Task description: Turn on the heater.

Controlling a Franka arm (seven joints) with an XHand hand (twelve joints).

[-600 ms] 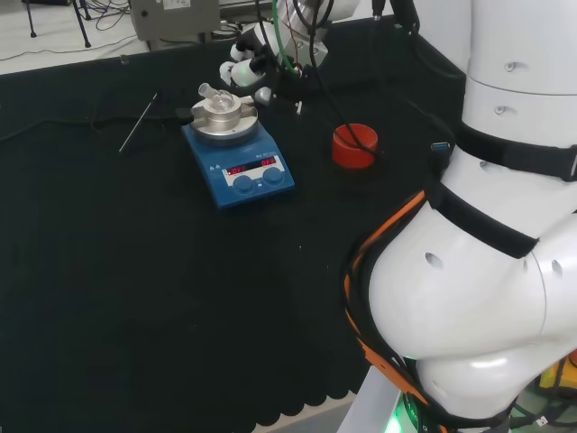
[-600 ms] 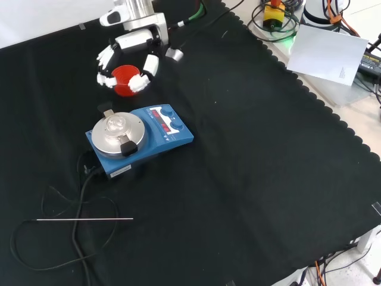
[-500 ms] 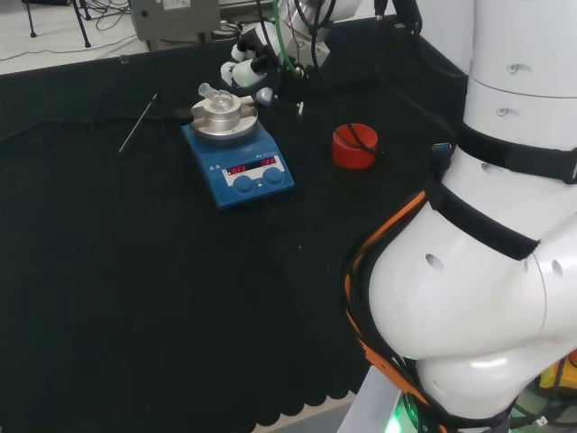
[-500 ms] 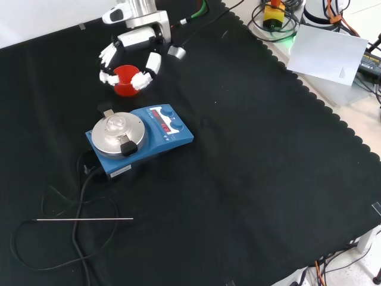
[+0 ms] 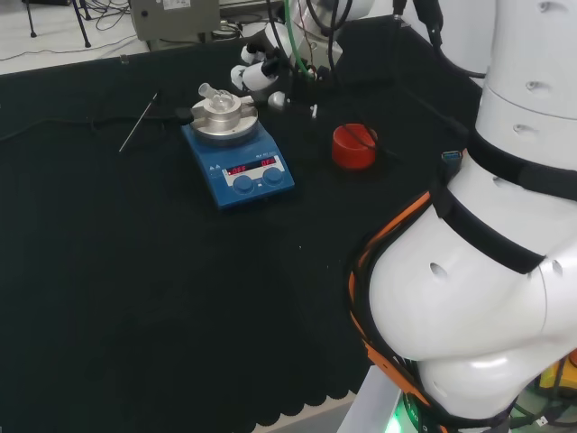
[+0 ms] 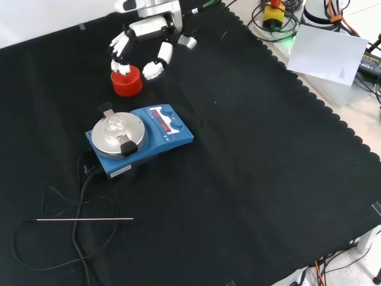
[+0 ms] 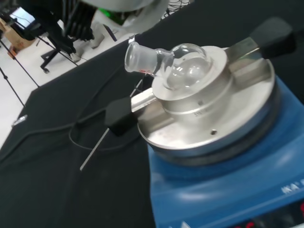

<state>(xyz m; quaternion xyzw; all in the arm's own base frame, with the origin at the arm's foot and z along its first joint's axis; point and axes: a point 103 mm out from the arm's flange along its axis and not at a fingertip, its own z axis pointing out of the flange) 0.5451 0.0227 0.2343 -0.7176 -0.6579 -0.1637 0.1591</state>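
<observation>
My hand hovers empty beyond the heater, its knobs not yet touched.

My hand (image 6: 143, 47) hangs with fingers loosely spread and gripping nothing, above the red ribbed stand (image 6: 126, 80), which in the front view sits just behind the heater (image 6: 143, 140). The heater is the blue unit near the middle of the cloth, its two knobs (image 6: 174, 124) and lit red display on the sloped face, pointing to the right in that view. On its steel plate rests a small clear flask (image 7: 183, 69), neck tilted to one side. On the heater's near side in the front view lie its black cable (image 6: 77, 196) and a thin metal rod (image 6: 83, 219). My guess is that reaching the knobs means passing beside the plate; a low pass could clip the flask and roll it off, or a spread finger could catch the wrong knob.
</observation>
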